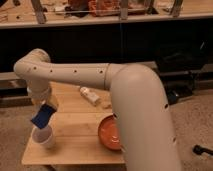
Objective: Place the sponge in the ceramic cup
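Note:
The dark-blue sponge hangs tilted from my gripper, which is shut on its upper edge. Directly below it stands the small white ceramic cup, near the front left corner of the wooden table. The sponge's lower corner sits just above the cup's rim, and I cannot tell whether they touch. My arm reaches in from the right, passes over the table, and bends down at the wrist on the left.
An orange plate lies on the table's right side, partly hidden by my arm. A slim white bottle lies on its side near the back edge. A dark shelf unit stands behind the table.

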Motion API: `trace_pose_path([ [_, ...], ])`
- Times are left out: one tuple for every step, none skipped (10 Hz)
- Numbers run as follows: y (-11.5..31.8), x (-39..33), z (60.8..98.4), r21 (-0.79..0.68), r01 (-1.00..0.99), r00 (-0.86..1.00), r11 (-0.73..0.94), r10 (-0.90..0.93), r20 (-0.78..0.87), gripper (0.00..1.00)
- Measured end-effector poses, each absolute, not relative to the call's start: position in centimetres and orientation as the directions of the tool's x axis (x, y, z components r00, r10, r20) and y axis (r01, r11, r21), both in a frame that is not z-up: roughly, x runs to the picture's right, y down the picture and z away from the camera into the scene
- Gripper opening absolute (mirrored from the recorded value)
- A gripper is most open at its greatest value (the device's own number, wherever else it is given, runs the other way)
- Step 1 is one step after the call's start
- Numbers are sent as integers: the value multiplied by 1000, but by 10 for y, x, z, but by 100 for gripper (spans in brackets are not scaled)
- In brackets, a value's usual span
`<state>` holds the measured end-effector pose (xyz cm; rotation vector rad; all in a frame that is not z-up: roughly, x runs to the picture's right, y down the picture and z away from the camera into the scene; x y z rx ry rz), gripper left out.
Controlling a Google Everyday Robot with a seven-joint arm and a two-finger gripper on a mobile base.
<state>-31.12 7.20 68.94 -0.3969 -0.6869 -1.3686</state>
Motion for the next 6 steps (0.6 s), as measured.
trace_pose_path([
  [74,-313,689,136,975,45,176,-756,653,0],
  [76,-315,689,143,974,39,174,-756,653,0],
  [80,-317,689,156,973,26,168,-758,652,0],
  [83,-318,691,165,973,17,162,-759,651,0],
  [85,-320,690,171,972,9,158,-760,649,0],
  [87,-322,690,178,972,0,152,-762,648,0],
])
